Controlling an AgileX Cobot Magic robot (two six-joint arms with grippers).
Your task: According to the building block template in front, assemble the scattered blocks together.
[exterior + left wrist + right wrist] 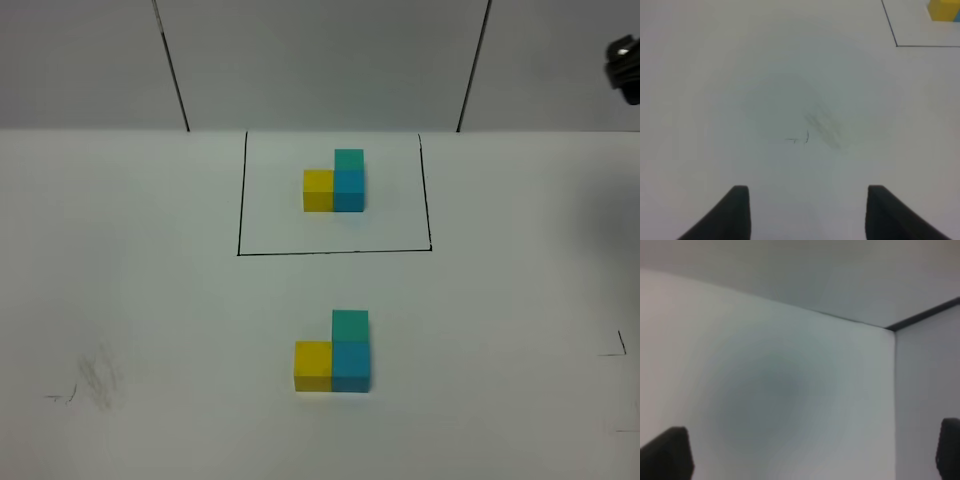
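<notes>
The building block template [335,181] stands at the back inside a thin black-line rectangle [240,200]: yellow beside blue, teal-green behind the blue. Nearer the front, the scattered blocks stand joined in the same L shape: yellow cube [313,365], blue cube [351,367], teal-green cube [350,325] behind the blue one. In the left wrist view, my left gripper [807,192] hangs open over bare table, and the template's yellow cube [942,10] shows at a corner. My right gripper [812,440] is wide open, facing the wall with nothing between its fingers.
A grey smudge and pen marks [95,380] lie on the white table at the front left, also the smudge [822,127] below my left gripper. Small corner marks [615,345] sit at the right. Part of the right arm [622,65] shows at the upper right edge.
</notes>
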